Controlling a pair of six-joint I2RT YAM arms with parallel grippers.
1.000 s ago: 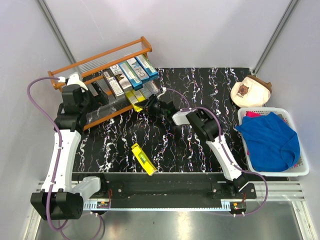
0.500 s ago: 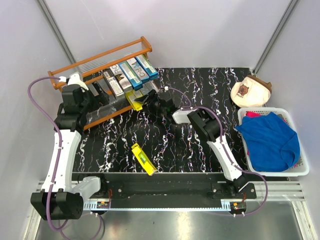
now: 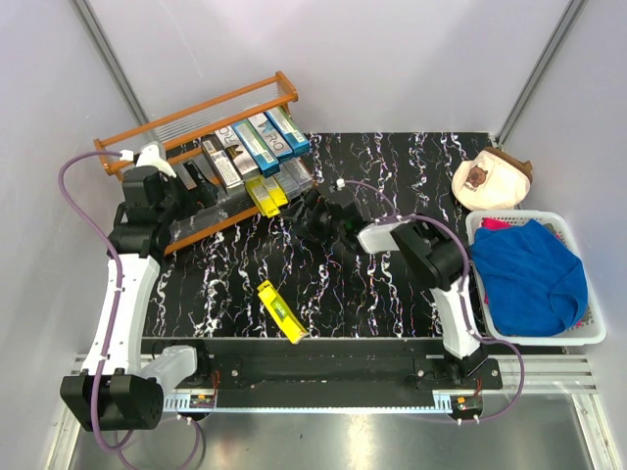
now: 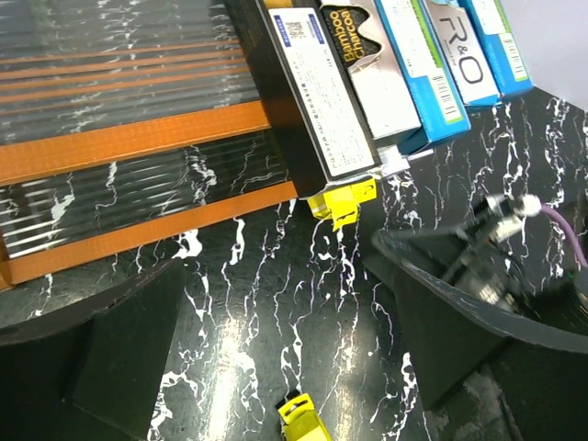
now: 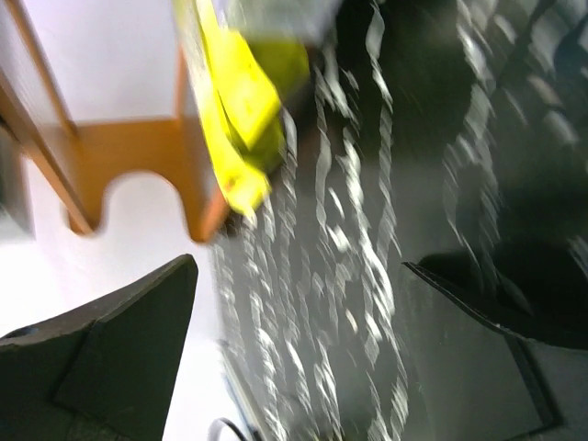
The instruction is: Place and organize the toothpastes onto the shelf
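The orange-brown shelf (image 3: 196, 108) stands at the table's back left. Its upper tier carries blue, silver and black toothpastes (image 3: 257, 142); yellow ones (image 3: 265, 194) lie on the lower tier. One more yellow carton (image 3: 279, 310) lies loose near the table's front edge. My right gripper (image 3: 306, 217) is open and empty, just right of the yellow cartons. In the blurred right wrist view a yellow carton (image 5: 234, 101) sits by the shelf's wooden end (image 5: 138, 175), beyond the gripper (image 5: 312, 312). My left gripper (image 3: 201, 184) hangs open in front of the shelf, above bare table (image 4: 276, 331).
A white basket (image 3: 549, 339) with a blue cloth (image 3: 524, 269) stands at the right edge. Behind it lies a cream, rounded thing (image 3: 490, 176). The black marbled table (image 3: 392, 166) ends at a metal rail in front. Grey walls close in behind.
My right gripper has opened, leaving the yellow carton on the lower tier, and has drawn back to the right, away from the shelf. The left arm has stayed put.
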